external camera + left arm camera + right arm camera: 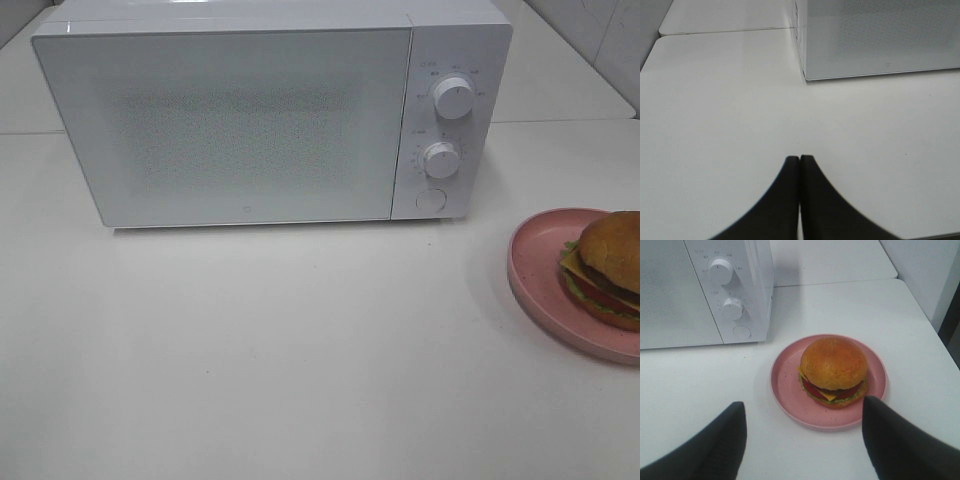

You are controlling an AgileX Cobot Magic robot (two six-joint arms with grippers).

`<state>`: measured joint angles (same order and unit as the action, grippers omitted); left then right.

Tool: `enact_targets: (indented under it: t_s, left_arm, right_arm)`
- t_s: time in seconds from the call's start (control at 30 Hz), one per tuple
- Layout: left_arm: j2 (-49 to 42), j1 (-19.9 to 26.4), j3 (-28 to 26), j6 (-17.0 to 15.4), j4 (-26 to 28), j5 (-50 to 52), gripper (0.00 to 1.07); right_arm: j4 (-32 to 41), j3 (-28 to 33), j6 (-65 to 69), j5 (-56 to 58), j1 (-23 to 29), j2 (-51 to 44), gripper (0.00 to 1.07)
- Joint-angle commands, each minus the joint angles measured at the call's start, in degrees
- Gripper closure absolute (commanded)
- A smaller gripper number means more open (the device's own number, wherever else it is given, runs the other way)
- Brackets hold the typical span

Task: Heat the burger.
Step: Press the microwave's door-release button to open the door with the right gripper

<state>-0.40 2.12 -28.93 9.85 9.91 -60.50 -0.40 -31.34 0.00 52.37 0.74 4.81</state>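
Note:
The burger has a golden-brown bun, cheese, lettuce and tomato, and sits on a round pink plate at the right edge of the exterior view. In the right wrist view the burger is whole on the plate. My right gripper is open and empty, its fingers spread wide just short of the plate. My left gripper is shut and empty over bare table, in front of the microwave's left corner. The white microwave stands at the back with its door closed.
The microwave has two white knobs and a round button on its right panel. The white table stretches in front of it. A table seam runs behind the microwave. The table's right edge lies beyond the plate.

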Motion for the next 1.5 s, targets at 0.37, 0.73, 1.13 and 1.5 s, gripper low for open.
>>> enact_targets:
  t_s: [0.37, 0.73, 1.13, 1.5]
  left_arm:
    - [-1.0, -0.2, 0.2, 0.2, 0.2, 0.7, 1.06]
    - [-1.0, -0.2, 0.2, 0.2, 0.2, 0.7, 1.06]
    - [-1.0, -0.2, 0.2, 0.2, 0.2, 0.7, 1.06]
    - [-1.0, -0.2, 0.2, 0.2, 0.2, 0.7, 1.06]
  right_arm:
    - [-0.1, -0.5, 0.0, -16.2, -0.1, 21.4, 0.45]
    - [-0.1, -0.5, 0.0, -27.3, -0.1, 34.3, 0.45]
    - [0.0, -0.5, 0.0, -45.4, -0.1, 48.0, 0.79]
    - [0.0, -0.5, 1.7, -55.7, 0.2, 58.2, 1.07]
